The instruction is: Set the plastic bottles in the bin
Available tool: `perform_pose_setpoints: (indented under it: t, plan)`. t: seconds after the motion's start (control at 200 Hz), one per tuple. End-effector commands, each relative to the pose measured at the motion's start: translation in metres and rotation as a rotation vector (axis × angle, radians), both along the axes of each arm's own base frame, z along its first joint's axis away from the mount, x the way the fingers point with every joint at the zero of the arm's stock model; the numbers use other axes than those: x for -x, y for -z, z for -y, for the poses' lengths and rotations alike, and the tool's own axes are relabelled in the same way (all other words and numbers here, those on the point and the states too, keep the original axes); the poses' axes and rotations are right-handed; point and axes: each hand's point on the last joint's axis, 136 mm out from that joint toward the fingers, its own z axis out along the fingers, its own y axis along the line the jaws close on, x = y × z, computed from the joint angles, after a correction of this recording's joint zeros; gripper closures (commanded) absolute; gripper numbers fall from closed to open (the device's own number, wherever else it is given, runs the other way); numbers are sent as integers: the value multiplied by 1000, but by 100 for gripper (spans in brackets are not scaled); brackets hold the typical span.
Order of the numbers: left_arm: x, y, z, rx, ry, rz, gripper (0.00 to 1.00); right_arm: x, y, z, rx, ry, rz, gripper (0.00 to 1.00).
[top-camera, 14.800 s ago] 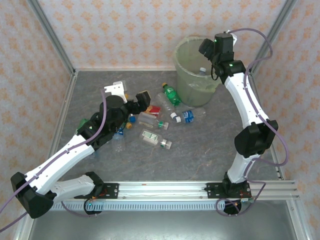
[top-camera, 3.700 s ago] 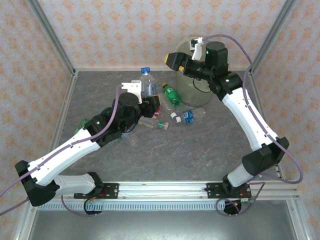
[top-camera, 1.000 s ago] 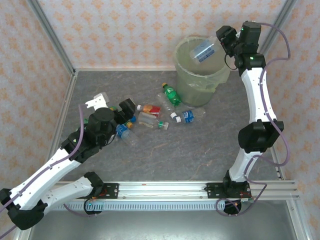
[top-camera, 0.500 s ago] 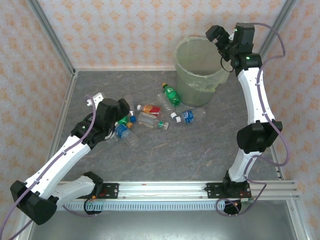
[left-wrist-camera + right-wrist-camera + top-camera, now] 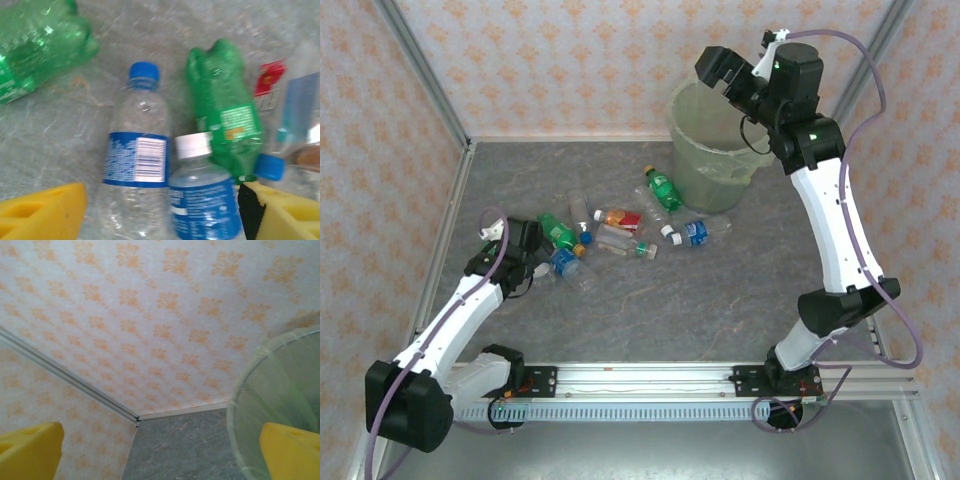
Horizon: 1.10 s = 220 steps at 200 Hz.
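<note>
Several plastic bottles lie in a cluster mid-table: a green one (image 5: 555,231), a blue-capped one (image 5: 566,262), a red-labelled one (image 5: 620,217), another green one (image 5: 663,190) and a blue-labelled one (image 5: 696,233). My left gripper (image 5: 540,250) is low at the cluster's left end, open. Its yellow fingers (image 5: 42,212) straddle a clear blue-capped bottle (image 5: 136,165) and a white-capped blue-labelled bottle (image 5: 202,200), with a green bottle (image 5: 225,105) beyond. The bin (image 5: 715,140) stands at the back. My right gripper (image 5: 725,72) hangs open and empty above its far rim (image 5: 250,405).
Patterned walls and metal corner posts (image 5: 420,75) close in the table on three sides. Another green bottle (image 5: 35,45) lies at the upper left of the left wrist view. Bare grey tabletop (image 5: 720,300) stretches in front of the bin.
The bottle seen over the bin a second ago has dropped in, and my right gripper has opened and swung left. My left arm has drawn back and down onto the cluster, its jaws narrowing.
</note>
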Motion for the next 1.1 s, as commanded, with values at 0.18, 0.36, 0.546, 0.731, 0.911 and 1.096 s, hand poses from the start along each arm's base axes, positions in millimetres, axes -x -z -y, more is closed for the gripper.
perform_pose_setpoints:
  t: [0.18,0.36,0.546,0.731,0.911,1.096]
  plan:
    - [-1,36,-2,58,55,-58,25,15,12,-33,60,-74,6,0]
    - [-5,52,1,70,78,-94,25,16,25,-44,75,-97,-18,0]
    - [-6,69,5,86,97,-135,27,16,30,-45,81,-98,-27,0]
    - [-2,87,6,87,109,-183,29,15,33,-47,79,-101,-34,0]
    - [0,98,7,87,124,-210,34,16,30,-49,80,-106,-28,0]
    - [-2,94,4,59,135,-211,43,17,30,-49,77,-107,-30,0]
